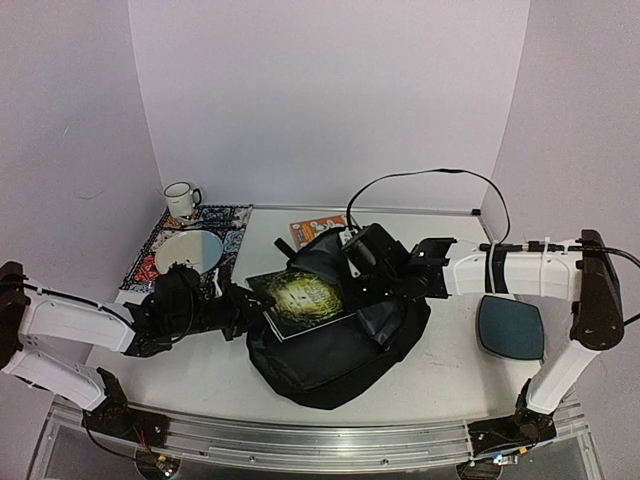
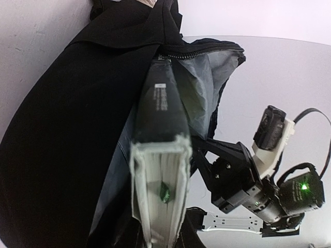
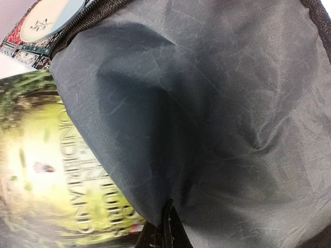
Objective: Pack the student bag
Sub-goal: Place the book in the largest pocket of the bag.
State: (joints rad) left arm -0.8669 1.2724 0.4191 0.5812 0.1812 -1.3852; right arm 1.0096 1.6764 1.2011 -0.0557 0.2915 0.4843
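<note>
The student bag (image 1: pixel 335 355), a large soft black backpack, lies mid-table with its mouth held open and its grey lining (image 2: pixel 207 77) showing. My left gripper (image 1: pixel 256 312) is shut on a book with a green-yellow cover (image 1: pixel 305 298). In the left wrist view the book (image 2: pixel 160 170) shows edge-on, its far end inside the bag's mouth. My right gripper (image 1: pixel 350 262) is over the top of the bag, shut on a fold of the lining (image 3: pixel 207 103). Its fingertips (image 3: pixel 168 230) pinch the cloth, with the book cover (image 3: pixel 46 175) just left of them.
At the back left, a white mug (image 1: pixel 181 199) and a plate (image 1: pixel 188 252) sit on a patterned mat (image 1: pixel 228 222). An orange booklet (image 1: pixel 312 228) lies behind the bag. A flat dark-teal pad (image 1: pixel 510 327) lies at the right, under the right arm.
</note>
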